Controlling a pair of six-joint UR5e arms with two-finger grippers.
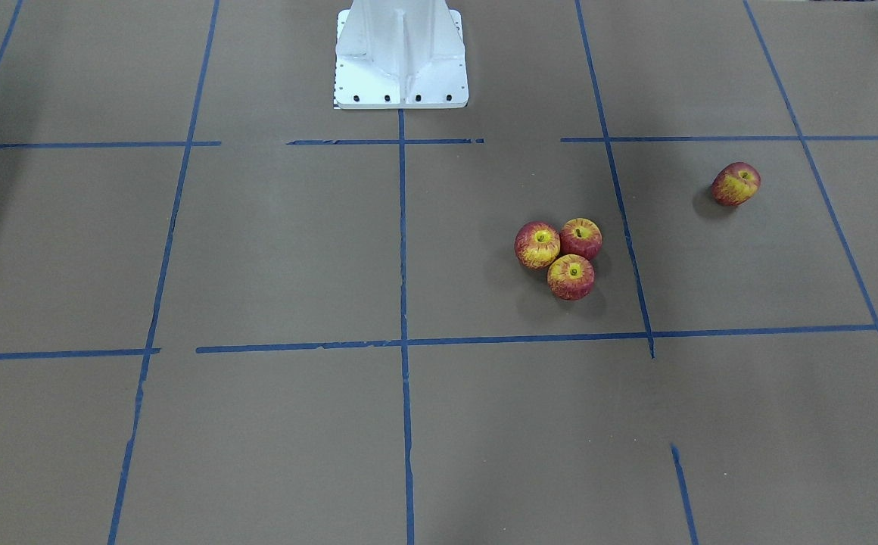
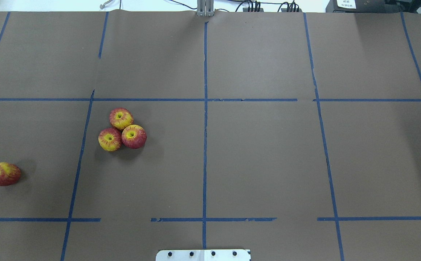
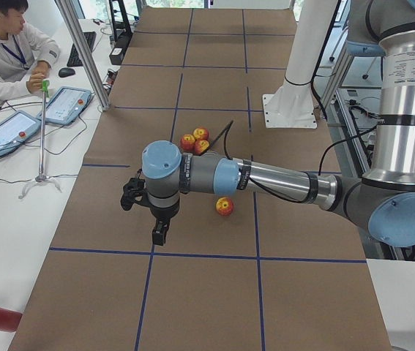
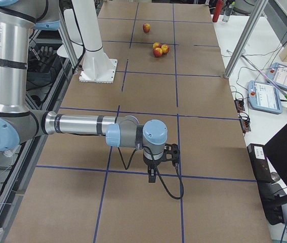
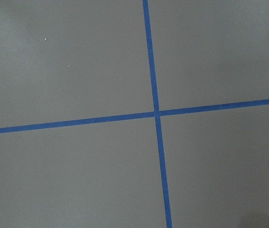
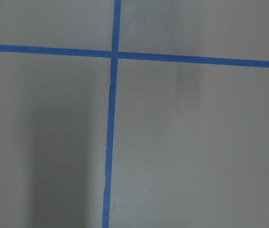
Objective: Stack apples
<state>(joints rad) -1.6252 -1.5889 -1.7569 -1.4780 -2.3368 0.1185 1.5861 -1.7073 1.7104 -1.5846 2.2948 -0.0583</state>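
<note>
Three apples (image 2: 121, 118) (image 2: 110, 139) (image 2: 134, 136) sit touching in a cluster on the brown table; they also show in the front view (image 1: 571, 277). A fourth apple (image 2: 3, 174) lies alone, tipped on its side, nearer the table's left end (image 1: 736, 184). My left gripper (image 3: 160, 234) shows only in the left side view, hanging over the table beyond the lone apple (image 3: 224, 206). My right gripper (image 4: 152, 175) shows only in the right side view, far from the apples. I cannot tell if either is open or shut.
The white robot base (image 1: 401, 57) stands at the table's middle rear. Blue tape lines (image 2: 205, 108) grid the brown surface. An operator (image 3: 2, 51) sits beside the table with tablets (image 3: 64, 106). Metal frame posts (image 4: 242, 38) rise along the operators' side.
</note>
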